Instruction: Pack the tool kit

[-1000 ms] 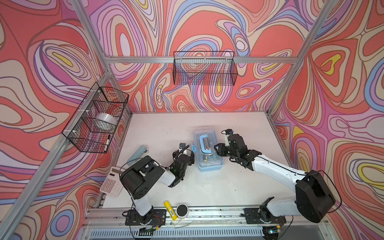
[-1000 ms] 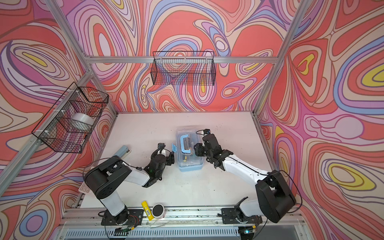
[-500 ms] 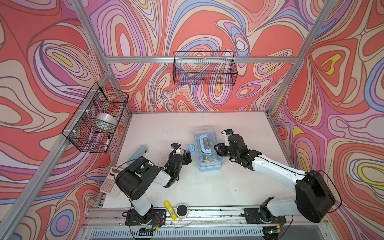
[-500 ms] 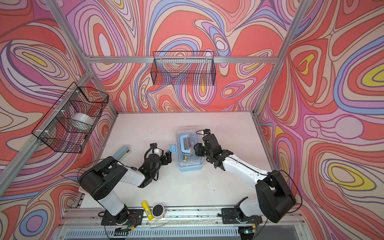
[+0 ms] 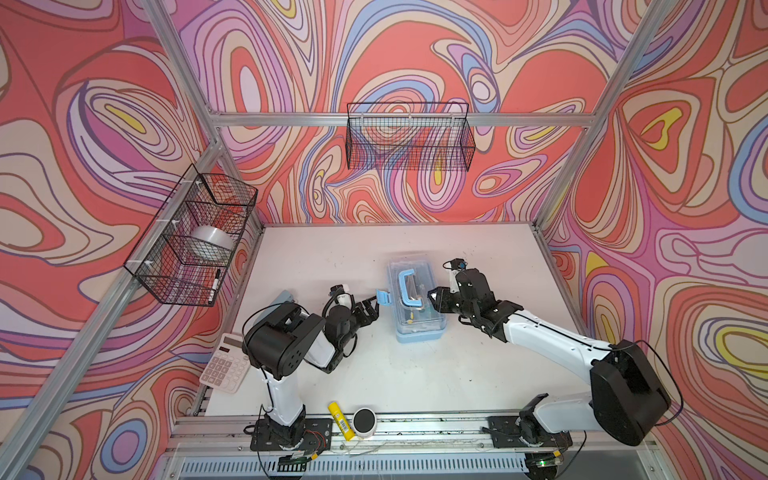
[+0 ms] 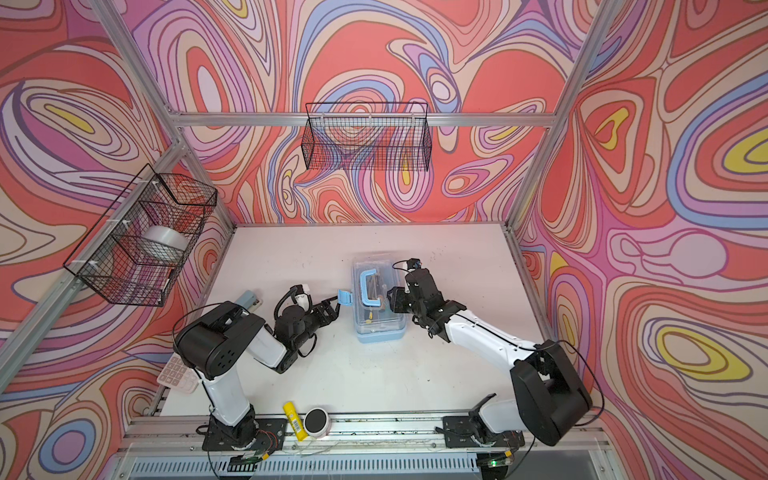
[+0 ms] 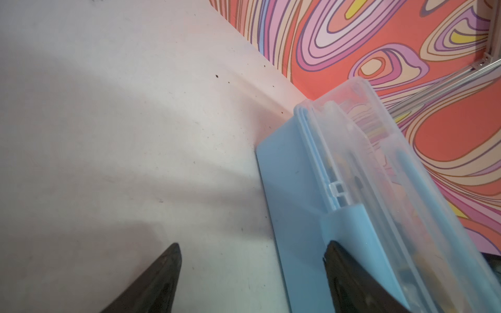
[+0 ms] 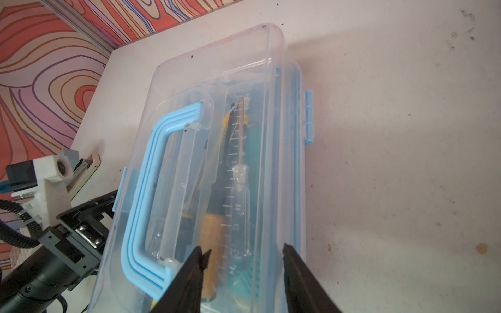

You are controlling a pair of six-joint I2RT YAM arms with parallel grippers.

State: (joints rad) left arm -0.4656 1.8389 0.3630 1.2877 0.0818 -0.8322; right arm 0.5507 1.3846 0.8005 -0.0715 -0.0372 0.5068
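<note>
White surface (image 5: 415,374), tool kit case (image 5: 419,332) lid-up between both grippers, long axis crosswise to them — left gripper (image 5: 371,306) spread wide, flipped-out side latch (image 5: 383,297) at one fingertip (image 7: 336,254); right gripper (image 8: 244,250) parted, empty, atop lid (image 8: 217,67).

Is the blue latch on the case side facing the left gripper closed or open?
Open. In both top views the latch sticks out sideways from the case toward the left gripper, not folded against the lid.

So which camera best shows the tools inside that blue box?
The right wrist view: close, through the clear lid, the screwdriver and an orange-handled tool are distinct. Both top views show the case small, only yellow flecks inside. The left wrist view shows its side, contents blurred.
</note>
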